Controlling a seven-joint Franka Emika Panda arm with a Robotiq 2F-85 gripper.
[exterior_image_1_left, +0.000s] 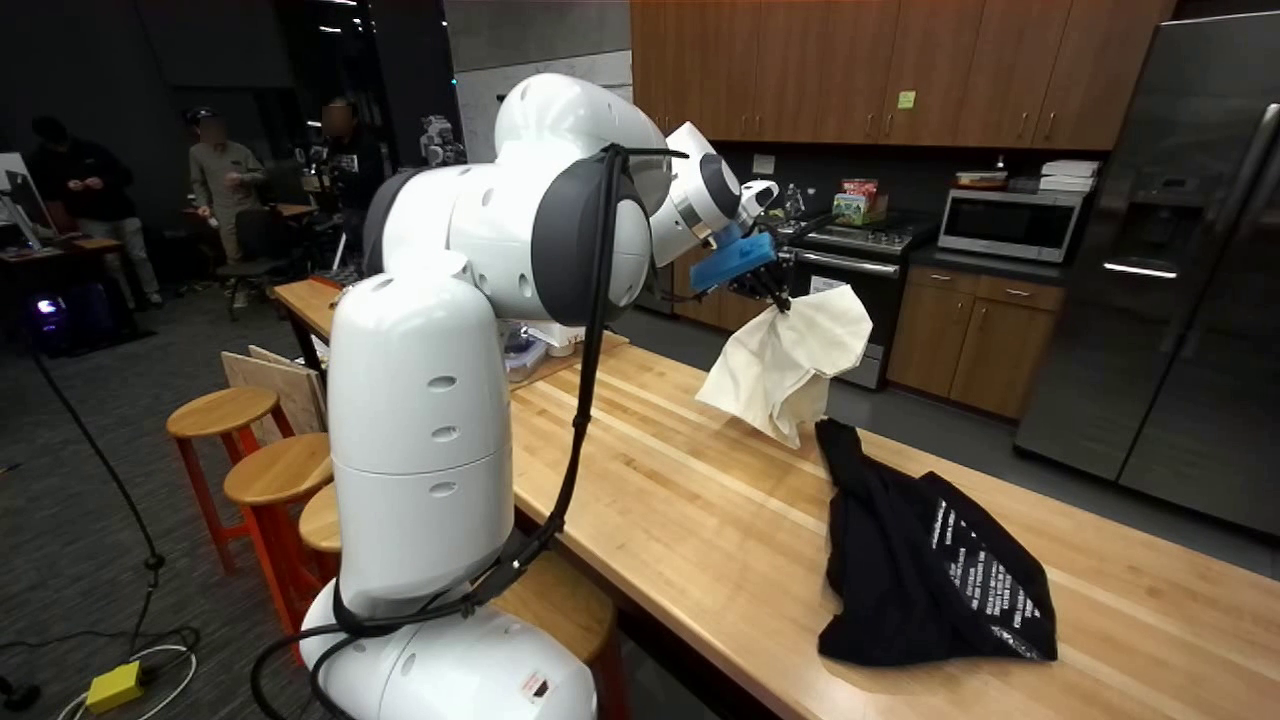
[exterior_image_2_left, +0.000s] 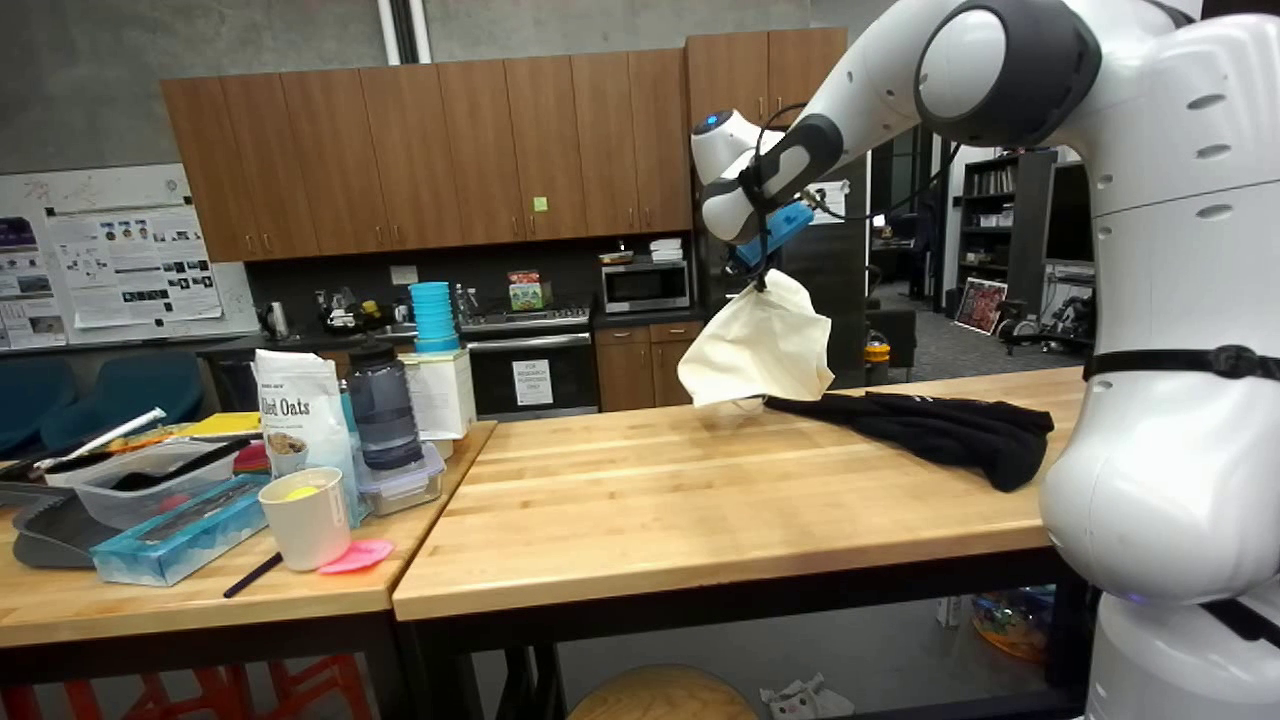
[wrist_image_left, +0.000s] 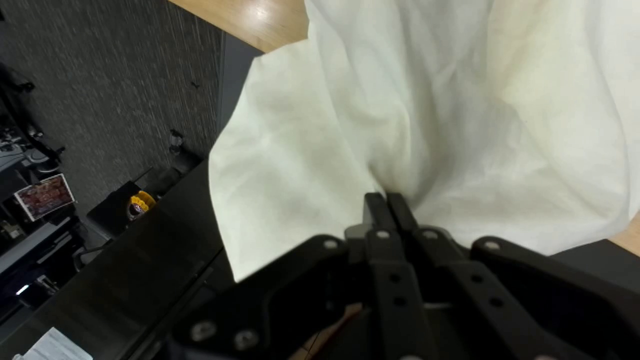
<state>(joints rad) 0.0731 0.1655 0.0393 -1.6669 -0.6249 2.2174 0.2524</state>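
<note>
Black gripper (wrist_image_left: 383, 196) is pinched tight on a floppy, creased cream cloth (wrist_image_left: 295, 135) that just kinda dangles over the smooth, striped wooden table (exterior_image_1_left: 640, 470) near some rumpled, white-printed black fabric (exterior_image_1_left: 895, 575).

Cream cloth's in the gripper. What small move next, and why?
I'd probably ease the shut gripper inward over the wooden table: the cream cloth is pinched in it and seems to hang near the table's far edge, with the black garment close by.
</note>
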